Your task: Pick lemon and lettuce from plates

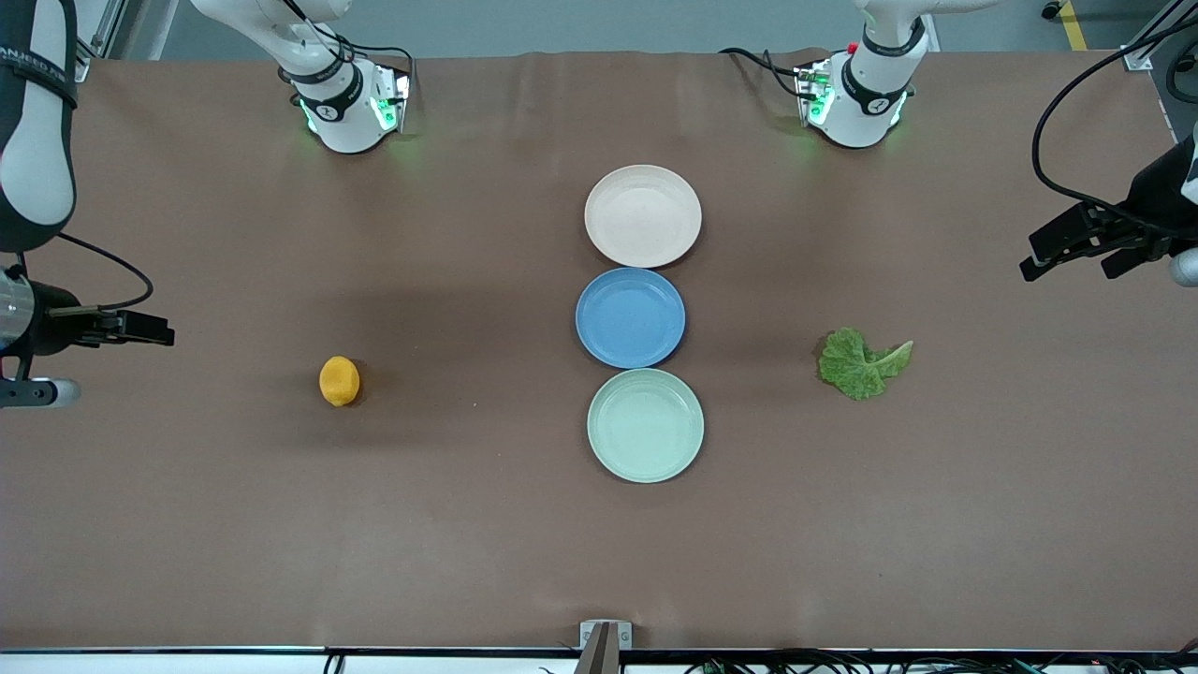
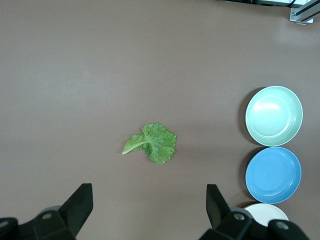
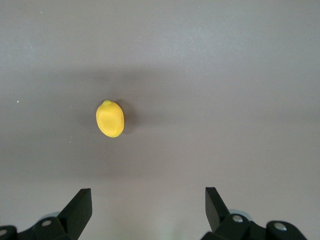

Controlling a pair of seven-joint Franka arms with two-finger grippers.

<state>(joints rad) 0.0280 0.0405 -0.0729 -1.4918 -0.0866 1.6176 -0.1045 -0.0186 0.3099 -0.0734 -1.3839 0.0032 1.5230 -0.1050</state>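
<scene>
One lemon (image 1: 339, 381) lies on the brown table (image 1: 468, 543) at centre-left of the front view, its long axis running roughly up and down that frame. One lettuce leaf (image 1: 861, 363) lies at centre-right, its paler stem end pointing toward the left arm's end of the table.

Three plates stand in a column mid-frame: beige-pink plate (image 1: 643, 215) at top, blue plate (image 1: 630, 317) in the middle, mint green plate (image 1: 645, 425) lowest. All three are bare.

The left gripper (image 1: 1076, 248) hangs at the right edge and the right gripper (image 1: 140, 329) at the left edge. Both have their fingers spread wide and hold nothing, and both arms are partly cut off.
</scene>
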